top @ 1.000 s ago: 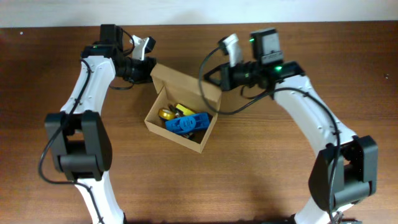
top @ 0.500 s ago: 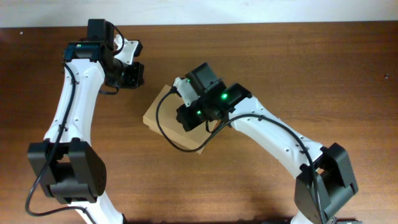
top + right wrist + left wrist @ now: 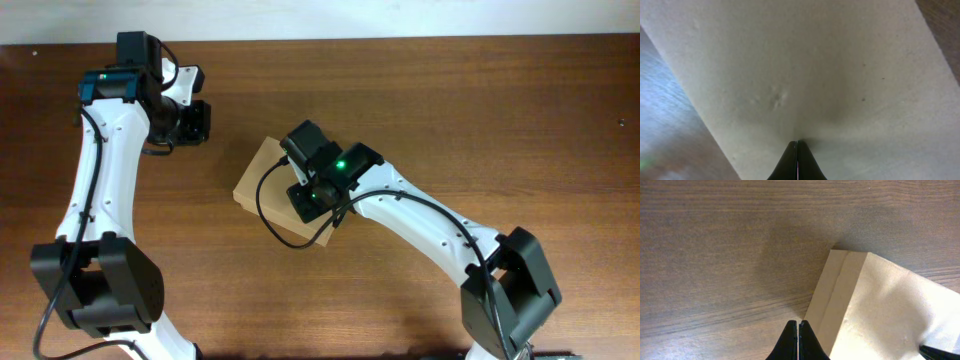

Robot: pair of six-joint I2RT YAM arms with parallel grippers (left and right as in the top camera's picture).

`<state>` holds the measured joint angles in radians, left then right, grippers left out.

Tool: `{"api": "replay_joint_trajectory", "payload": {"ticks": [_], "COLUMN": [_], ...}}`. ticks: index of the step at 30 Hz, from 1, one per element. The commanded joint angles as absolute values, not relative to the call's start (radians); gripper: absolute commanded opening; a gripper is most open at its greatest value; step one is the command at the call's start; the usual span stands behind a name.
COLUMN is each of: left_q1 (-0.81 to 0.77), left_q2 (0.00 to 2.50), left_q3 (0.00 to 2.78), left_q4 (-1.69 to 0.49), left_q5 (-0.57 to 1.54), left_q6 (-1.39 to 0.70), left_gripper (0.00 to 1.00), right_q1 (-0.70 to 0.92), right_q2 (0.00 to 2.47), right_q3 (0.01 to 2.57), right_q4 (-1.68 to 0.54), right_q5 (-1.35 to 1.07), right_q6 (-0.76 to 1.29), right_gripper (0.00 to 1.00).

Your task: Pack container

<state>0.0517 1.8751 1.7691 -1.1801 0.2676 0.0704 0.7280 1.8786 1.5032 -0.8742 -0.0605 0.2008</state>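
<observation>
The container [image 3: 258, 186] is a tan cardboard box on the table's middle, its flap lid down, so the contents are hidden. My right gripper [image 3: 313, 200] is above it and covers only its right part in the overhead view. In the right wrist view the pale lid [image 3: 805, 75] fills the frame, and the right gripper [image 3: 797, 144] is shut with its tips touching the lid. My left gripper [image 3: 203, 121] hangs up and to the left of the box, apart from it. In the left wrist view the left gripper [image 3: 798, 325] is shut and empty, near the container's corner [image 3: 875, 305].
Bare brown wood table [image 3: 500, 100] surrounds the box on all sides. The table's far edge meets a white wall [image 3: 320, 15] at the top. The right arm's cable [image 3: 262, 205] loops over the box's left part.
A second ago the box stood open with blue and yellow items showing. The right arm has swung over it and the lid is now down. The left arm has drawn back to the upper left.
</observation>
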Motion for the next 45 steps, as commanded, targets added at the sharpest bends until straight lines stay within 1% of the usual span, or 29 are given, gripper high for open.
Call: {"api": "replay_joint_trajectory", "payload": {"ticks": [1, 5, 9, 10, 11, 12, 13, 14, 18, 21, 23, 25, 29, 34, 39, 43, 45], "left_q1": [0.054, 0.054, 0.053, 0.053, 0.053, 0.053, 0.053, 0.053, 0.053, 0.054, 0.059, 0.075, 0.080, 0.080, 0.080, 0.080, 0.080], "left_q2": [1.849, 1.843, 1.798, 1.786, 1.775, 1.752, 1.739, 1.715, 1.658, 1.625, 1.595, 1.507, 1.369, 1.196, 0.966, 0.790, 0.666], "left_q3": [1.784, 1.785, 1.785, 1.785, 1.785, 1.785, 1.785, 1.785, 1.785, 1.785, 1.785, 1.785, 1.784, 1.747, 1.625, 1.515, 1.417], "left_q4": [-1.194, -1.198, -1.198, -1.198, -1.199, -1.206, -1.209, -1.215, -1.227, -1.253, -1.259, -1.267, -1.297, -1.344, -1.353, -1.335, -1.295], "left_q5": [0.258, 0.258, 0.258, 0.258, 0.258, 0.258, 0.258, 0.258, 0.262, 0.322, 0.373, 0.408, 0.404, 0.393, 0.393, 0.396, 0.402], "left_q6": [0.052, 0.052, 0.052, 0.052, 0.052, 0.052, 0.052, 0.052, 0.052, 0.038, 0.039, 0.080, 0.130, 0.133, 0.132, 0.121, 0.105], "left_gripper": [0.02, 0.02, 0.03, 0.07, 0.14, 0.43, 0.69, 1.00, 1.00, 1.00, 1.00, 1.00, 0.99, 1.00, 1.00, 0.99, 0.99], "right_q1": [0.726, 0.727, 0.726, 0.726, 0.726, 0.726, 0.726, 0.726, 0.724, 0.724, 0.721, 0.708, 0.705, 0.705, 0.705, 0.705, 0.705], "right_q2": [1.962, 1.952, 1.883, 1.874, 1.866, 1.858, 1.856, 1.855, 1.853, 1.826, 1.785, 1.712, 1.595, 1.441, 1.237, 1.036, 0.838], "right_q3": [1.486, 1.502, 1.574, 1.591, 1.611, 1.638, 1.662, 1.696, 1.817, 1.843, 1.843, 1.842, 1.842, 1.835, 1.747, 1.591, 1.433], "right_q4": [-0.901, -0.897, -0.896, -0.908, -0.926, -0.950, -0.971, -1.002, -1.107, -1.112, -1.145, -1.215, -1.267, -1.339, -1.359, -1.343, -1.297], "right_q5": [0.065, 0.037, 0.004, 0.004, 0.003, -0.006, -0.007, -0.007, -0.007, 0.003, 0.020, 0.019, 0.020, 0.020, 0.039, 0.042, 0.042], "right_q6": [0.157, 0.157, 0.130, 0.130, 0.131, 0.131, 0.131, 0.131, 0.126, 0.066, 0.034, -0.009, -0.033, -0.074, -0.110, -0.116, -0.115], "right_gripper": [0.04, 0.04, 0.05, 0.14, 0.50, 0.99, 0.99, 0.99, 0.99, 0.99, 0.99, 0.99, 0.99, 0.99, 0.99, 0.99, 0.99]}}
